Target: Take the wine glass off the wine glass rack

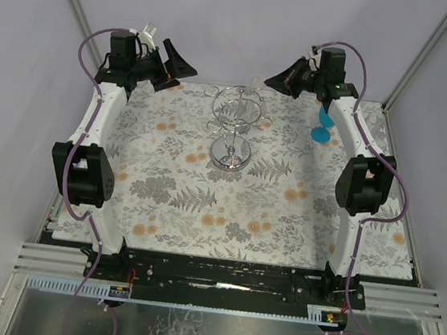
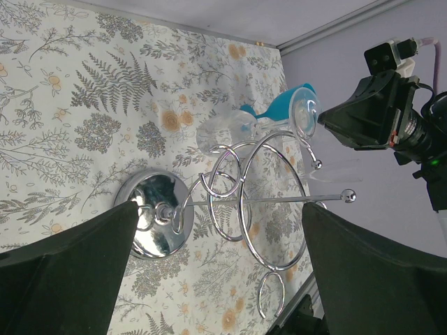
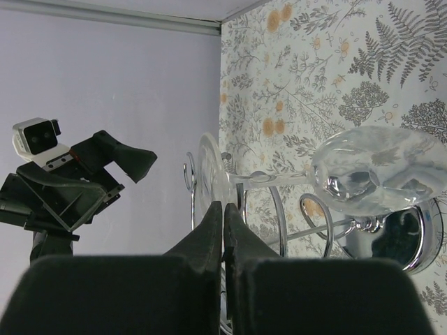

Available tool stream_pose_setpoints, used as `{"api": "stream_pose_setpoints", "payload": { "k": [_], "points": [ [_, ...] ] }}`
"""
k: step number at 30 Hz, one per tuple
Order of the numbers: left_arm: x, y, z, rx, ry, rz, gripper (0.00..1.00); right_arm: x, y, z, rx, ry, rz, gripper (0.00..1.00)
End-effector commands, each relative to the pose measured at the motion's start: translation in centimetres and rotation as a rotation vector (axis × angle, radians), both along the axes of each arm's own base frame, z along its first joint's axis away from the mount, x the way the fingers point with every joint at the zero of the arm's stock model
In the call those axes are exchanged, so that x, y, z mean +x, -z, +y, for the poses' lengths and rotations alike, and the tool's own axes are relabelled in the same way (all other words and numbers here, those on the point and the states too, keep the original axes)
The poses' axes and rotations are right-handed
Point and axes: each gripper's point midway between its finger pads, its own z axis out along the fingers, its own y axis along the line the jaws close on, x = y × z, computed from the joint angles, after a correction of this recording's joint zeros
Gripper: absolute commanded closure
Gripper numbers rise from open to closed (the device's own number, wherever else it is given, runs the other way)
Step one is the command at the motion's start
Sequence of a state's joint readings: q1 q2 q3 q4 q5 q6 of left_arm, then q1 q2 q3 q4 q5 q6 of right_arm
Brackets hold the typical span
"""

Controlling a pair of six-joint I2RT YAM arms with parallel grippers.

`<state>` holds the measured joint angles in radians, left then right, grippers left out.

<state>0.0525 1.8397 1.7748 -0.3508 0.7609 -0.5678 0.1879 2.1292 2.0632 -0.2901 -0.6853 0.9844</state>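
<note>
The chrome wine glass rack (image 1: pixel 233 124) stands at the back middle of the floral mat, with its round base (image 2: pixel 154 216), thin post and looped rings (image 2: pixel 269 202). A clear wine glass (image 3: pixel 377 171) hangs upside down in a ring on the rack's far side, its foot (image 3: pixel 208 174) at the top. It also shows in the left wrist view (image 2: pixel 223 132). My right gripper (image 3: pixel 223 209) is shut and empty, its tips just by the glass foot. It is right of the rack top in the top view (image 1: pixel 271 82). My left gripper (image 1: pixel 177 76) is open and empty, left of the rack and level with its top.
A blue glass (image 1: pixel 322 127) stands on the mat at the back right, under the right arm, and it shows in the left wrist view (image 2: pixel 283 108). The grey back wall is close behind the rack. The mat's edge (image 1: pixel 221 258) runs near the arm bases.
</note>
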Motion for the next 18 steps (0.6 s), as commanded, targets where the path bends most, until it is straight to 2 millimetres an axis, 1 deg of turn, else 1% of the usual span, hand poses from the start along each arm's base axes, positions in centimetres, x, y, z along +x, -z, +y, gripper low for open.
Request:
{"api": "stream_pose_setpoints", "payload": {
  "k": [1, 9, 13, 16, 18],
  "points": [
    [-0.32, -1.05, -0.4, 0.006, 0.028, -0.057, 0.0, -0.5, -2.73, 1.03, 0.049, -0.051, -0.078, 1.0],
    [-0.38, -1.09, -0.44, 0.005, 0.03, -0.058, 0.0, -0.43, -3.33, 1.15, 0.101, -0.047, -0.083, 1.0],
    [-0.4, -1.11, -0.41, 0.006, 0.031, -0.058, 0.0, -0.42, -3.05, 1.18, 0.079, -0.056, -0.074, 0.99],
    [-0.39, -1.05, -0.44, 0.006, 0.032, -0.057, 0.0, -0.55, -2.96, 1.15, 0.066, -0.061, -0.073, 0.88],
    [-0.35, -1.06, -0.45, 0.005, 0.032, -0.057, 0.0, -0.59, -2.95, 1.13, 0.064, -0.063, -0.072, 0.83]
  ]
}}
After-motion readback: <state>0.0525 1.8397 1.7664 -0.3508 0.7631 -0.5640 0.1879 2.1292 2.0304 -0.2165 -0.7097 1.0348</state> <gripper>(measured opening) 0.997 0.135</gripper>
